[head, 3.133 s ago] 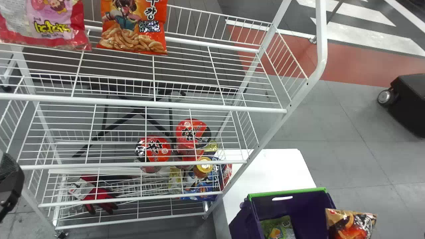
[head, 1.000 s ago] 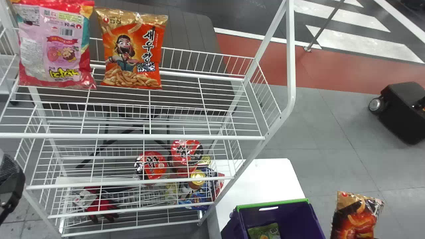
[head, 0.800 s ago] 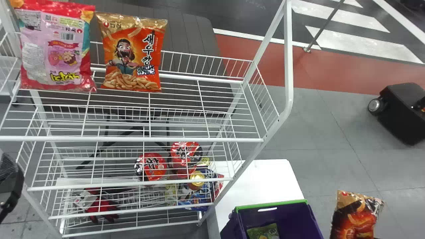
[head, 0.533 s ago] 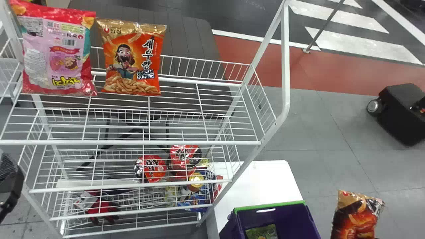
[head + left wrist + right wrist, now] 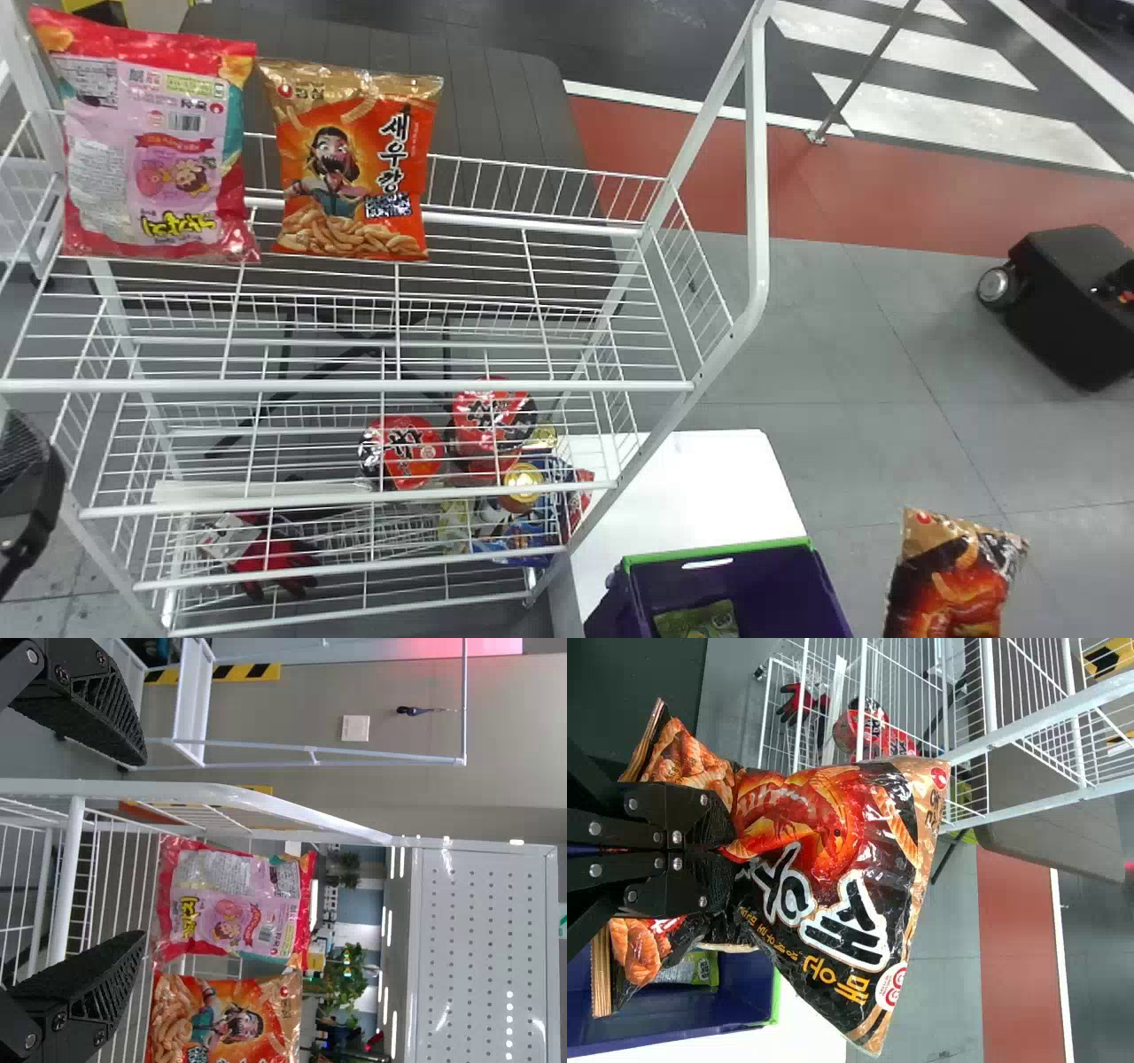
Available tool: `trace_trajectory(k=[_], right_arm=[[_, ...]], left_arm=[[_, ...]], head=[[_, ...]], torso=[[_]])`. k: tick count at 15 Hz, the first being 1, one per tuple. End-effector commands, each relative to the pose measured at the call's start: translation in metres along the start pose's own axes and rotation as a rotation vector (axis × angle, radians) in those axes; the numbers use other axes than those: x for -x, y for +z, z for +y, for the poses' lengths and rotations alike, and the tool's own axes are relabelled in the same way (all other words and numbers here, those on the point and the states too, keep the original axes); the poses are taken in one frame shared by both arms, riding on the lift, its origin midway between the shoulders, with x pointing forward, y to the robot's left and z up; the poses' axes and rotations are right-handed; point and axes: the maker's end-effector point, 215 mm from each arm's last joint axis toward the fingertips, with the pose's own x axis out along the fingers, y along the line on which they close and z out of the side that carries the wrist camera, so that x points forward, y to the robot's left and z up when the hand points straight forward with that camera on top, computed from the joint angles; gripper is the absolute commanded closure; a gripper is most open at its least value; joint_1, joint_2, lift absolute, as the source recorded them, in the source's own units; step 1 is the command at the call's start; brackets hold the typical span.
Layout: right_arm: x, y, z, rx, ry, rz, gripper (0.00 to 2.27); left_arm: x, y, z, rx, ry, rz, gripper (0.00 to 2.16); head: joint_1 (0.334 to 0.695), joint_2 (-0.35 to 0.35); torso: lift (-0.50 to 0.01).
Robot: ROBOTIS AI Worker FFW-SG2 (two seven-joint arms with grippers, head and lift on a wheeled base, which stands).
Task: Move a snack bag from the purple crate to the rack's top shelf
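My right pincer (image 5: pixel 731 849) is hiding part of the snack bag (image 5: pixel 833 828); the head view's bottom edge is cropping the purple crate (image 5: pixel 771 576).

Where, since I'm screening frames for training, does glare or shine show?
Head view: the white tabletop looks washed out; left wrist view: bright spots and streaks on the perforated panel; right wrist view: small glints on the glossy snack bag.

From above, your head view looks forward and down on the rack (image 5: pixel 354 386); your left wrist view looks across its top, close; your right looks down beside it. All share it.
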Motion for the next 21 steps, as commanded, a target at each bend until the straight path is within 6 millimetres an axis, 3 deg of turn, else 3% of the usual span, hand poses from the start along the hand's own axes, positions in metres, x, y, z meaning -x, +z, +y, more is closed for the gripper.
trace_trajectory(k=[1,3,6,10,12,15,19,21], right_arm=[[0.006,0.009,0.000,-0.015,-0.007,-0.016,1.65],[0.021,0.031,0.001,0.025,-0.001,-0.066,1.65],[0.057,0.083,0.000,0.029,-0.036,-0.180,1.65],[0.099,0.160,0.023,-0.068,-0.021,-0.384,1.65],[0.096,0.191,0.042,-0.091,0.004,-0.449,1.65],[0.088,0.217,0.077,-0.124,0.067,-0.509,1.65],[0.089,0.257,0.118,-0.172,0.145,-0.567,1.65],[0.080,0.271,0.132,-0.198,0.175,-0.576,1.65]], left_arm=[[-0.001,-0.001,0.000,-0.001,0.000,0.001,0.13],[-0.002,-0.001,0.000,-0.001,0.000,0.000,0.13],[-0.004,-0.006,0.000,-0.001,0.000,0.006,0.13],[-0.004,-0.008,-0.004,-0.001,-0.005,0.008,0.13],[-0.004,-0.008,-0.005,-0.007,-0.005,0.009,0.13],[-0.010,-0.012,-0.010,-0.017,-0.017,0.018,0.13],[-0.016,-0.019,-0.032,-0.026,-0.060,0.042,0.13],[-0.016,-0.017,-0.039,-0.023,-0.072,0.040,0.13]], head=[[0.695,-0.350],[0.695,-0.350],[0.695,-0.350],[0.695,-0.350],[0.695,-0.350],[0.695,-0.350],[0.695,-0.350],[0.695,-0.350]], torso=[[0.002],[0.002],[0.002],[0.002],[0.002],[0.002],[0.002],[0.002]])
